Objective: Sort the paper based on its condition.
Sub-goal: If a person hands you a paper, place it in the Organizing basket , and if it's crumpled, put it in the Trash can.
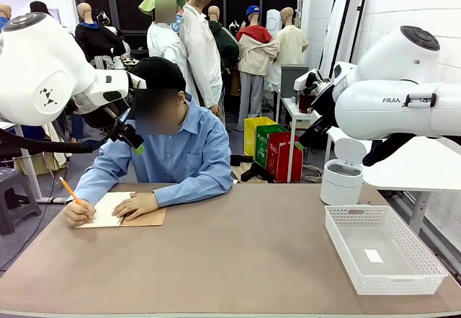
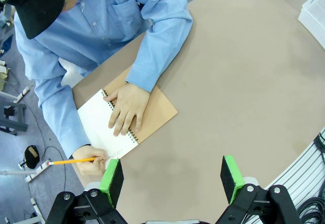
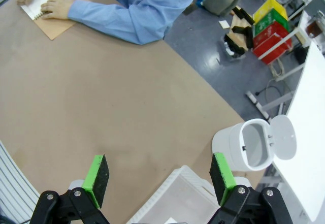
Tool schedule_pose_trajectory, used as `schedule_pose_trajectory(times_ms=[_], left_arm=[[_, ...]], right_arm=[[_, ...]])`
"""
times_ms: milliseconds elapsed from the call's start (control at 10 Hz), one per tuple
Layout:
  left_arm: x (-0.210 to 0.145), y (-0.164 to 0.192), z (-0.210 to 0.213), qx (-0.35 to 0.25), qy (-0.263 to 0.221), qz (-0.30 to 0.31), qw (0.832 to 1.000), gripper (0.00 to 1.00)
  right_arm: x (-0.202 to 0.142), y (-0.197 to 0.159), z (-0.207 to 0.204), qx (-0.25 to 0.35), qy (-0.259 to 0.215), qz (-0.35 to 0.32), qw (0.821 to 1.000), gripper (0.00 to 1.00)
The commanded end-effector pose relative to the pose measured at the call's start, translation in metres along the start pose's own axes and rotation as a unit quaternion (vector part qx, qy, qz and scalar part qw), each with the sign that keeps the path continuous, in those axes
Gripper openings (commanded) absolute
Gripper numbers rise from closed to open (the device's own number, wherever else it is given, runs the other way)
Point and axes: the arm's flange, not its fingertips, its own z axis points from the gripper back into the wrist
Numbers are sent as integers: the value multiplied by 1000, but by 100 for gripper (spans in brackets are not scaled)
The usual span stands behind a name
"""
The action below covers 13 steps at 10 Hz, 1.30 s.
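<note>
A small loose paper scrap lies in the white basket. At the far left of the table a person writes with an orange pencil (image 1: 70,191) on the white page of a spiral notebook (image 1: 142,218) with a tan cover; the other hand (image 2: 126,106) rests flat on it. My left gripper (image 2: 171,179) hangs open high above the table, just right of the notebook (image 2: 157,113), with nothing between its green pads. My right gripper (image 3: 159,177) also stands open and holds nothing, up over the table's right side. Both grippers (image 1: 130,138) (image 1: 306,136) are raised near the person's shoulder height.
A white mesh basket (image 1: 414,273) sits at the front right of the table with a tiny white scrap (image 1: 373,255) inside. Behind it stands a small white bin (image 1: 341,182) with its lid flipped up, also seen from above (image 3: 231,148). The brown tabletop (image 1: 238,260) spreads between notebook and basket.
</note>
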Motion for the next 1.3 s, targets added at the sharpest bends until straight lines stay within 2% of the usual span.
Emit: schedule_pose_trajectory(times_ms=[0, 1200], left_arm=[[0, 0, 1, -2, -2, -3, 1000, 100], [0, 0, 1, -2, -2, -3, 1000, 100]], right_arm=[[1, -1, 1, 2, 3, 0, 1000, 100], [1, -1, 1, 2, 3, 0, 1000, 100]])
